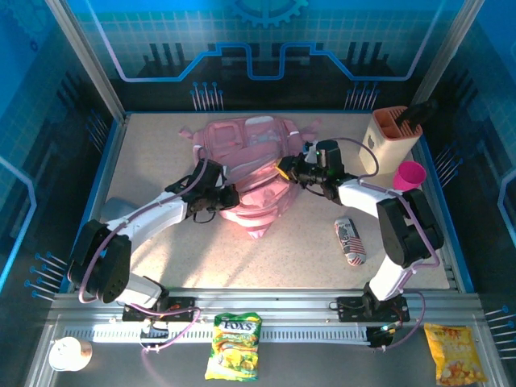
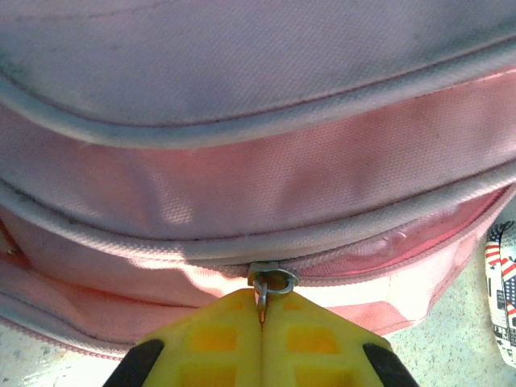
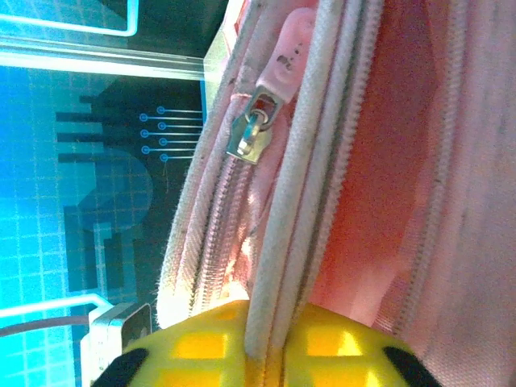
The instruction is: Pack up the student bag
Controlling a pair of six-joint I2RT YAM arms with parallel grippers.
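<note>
Far left, front ledge: white cup [image 1: 66, 353], upright.

Left gripper [image 1: 228, 196]: yellow fingers [image 2: 218, 339] pressed together, pinching metal zipper pull [image 2: 270, 284] on a front seam of student bag [image 1: 246, 145].

Front ledge, left of centre: yellow-green candy bag [image 1: 234, 345], lying flat.

Mid-table: student bag, pink, slumped on its side between both grippers, held by each.

Right gripper [image 1: 284, 169]: closed on pale piping [image 3: 278, 242] along bag's edge. Second zipper slider [image 3: 251, 133] with pink tab further along same edge.

Right of bag: flag-print pencil case, lying flat, apart from bag.

Right rear: pink cup [image 1: 409, 174] just beside tan holder [image 1: 393, 137], with dark object standing in holder.

Far right, front ledge: yellow snack packet [image 1: 455, 353], flat.
</note>
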